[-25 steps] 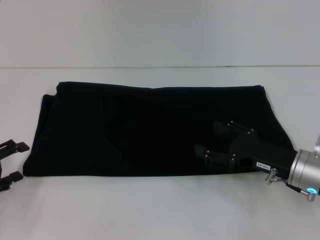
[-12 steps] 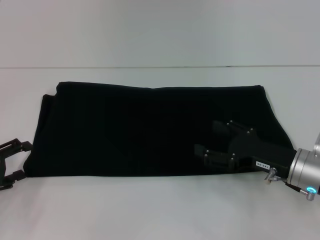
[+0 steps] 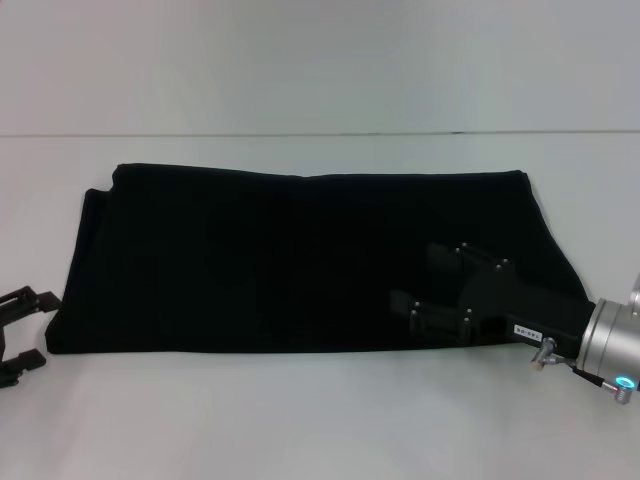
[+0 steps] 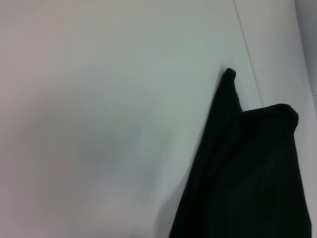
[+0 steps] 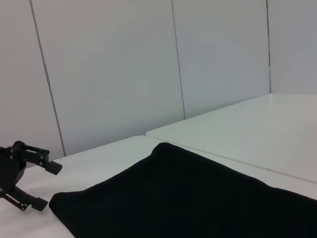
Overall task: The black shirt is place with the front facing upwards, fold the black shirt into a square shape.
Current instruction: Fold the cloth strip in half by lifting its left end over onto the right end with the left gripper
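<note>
Left gripper (image 3: 30,328): at the table's (image 3: 300,420) left edge, just off the shirt's near left corner, jaws spread apart and holding nothing. Black shirt (image 3: 280,260): folded into a wide band lying flat across the middle of the white table, no print showing. Right gripper (image 3: 418,285): low over the shirt's near right part, jaws parted, no cloth seen between them; whether it touches the cloth cannot be told.
</note>
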Available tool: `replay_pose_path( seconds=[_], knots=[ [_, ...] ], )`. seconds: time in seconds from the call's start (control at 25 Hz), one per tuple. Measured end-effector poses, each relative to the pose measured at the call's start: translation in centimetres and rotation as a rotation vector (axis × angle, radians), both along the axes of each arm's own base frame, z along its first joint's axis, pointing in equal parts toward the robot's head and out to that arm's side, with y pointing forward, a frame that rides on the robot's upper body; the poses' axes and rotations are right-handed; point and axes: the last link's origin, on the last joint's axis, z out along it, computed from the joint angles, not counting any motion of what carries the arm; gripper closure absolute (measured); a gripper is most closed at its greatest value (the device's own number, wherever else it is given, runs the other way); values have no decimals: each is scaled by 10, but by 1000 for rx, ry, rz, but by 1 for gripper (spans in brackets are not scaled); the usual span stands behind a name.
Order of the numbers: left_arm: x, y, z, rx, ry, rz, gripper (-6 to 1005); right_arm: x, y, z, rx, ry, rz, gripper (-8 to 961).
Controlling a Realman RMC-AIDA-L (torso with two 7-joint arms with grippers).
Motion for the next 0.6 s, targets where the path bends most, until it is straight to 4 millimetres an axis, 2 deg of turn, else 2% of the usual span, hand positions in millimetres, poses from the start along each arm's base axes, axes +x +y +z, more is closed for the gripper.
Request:
replay_pose_path(
  seconds=[0.6],
  knots=[
    [2,4,-3,-6,6,-6,112,1,-1,0,-1,3,-1,29]
  ],
)
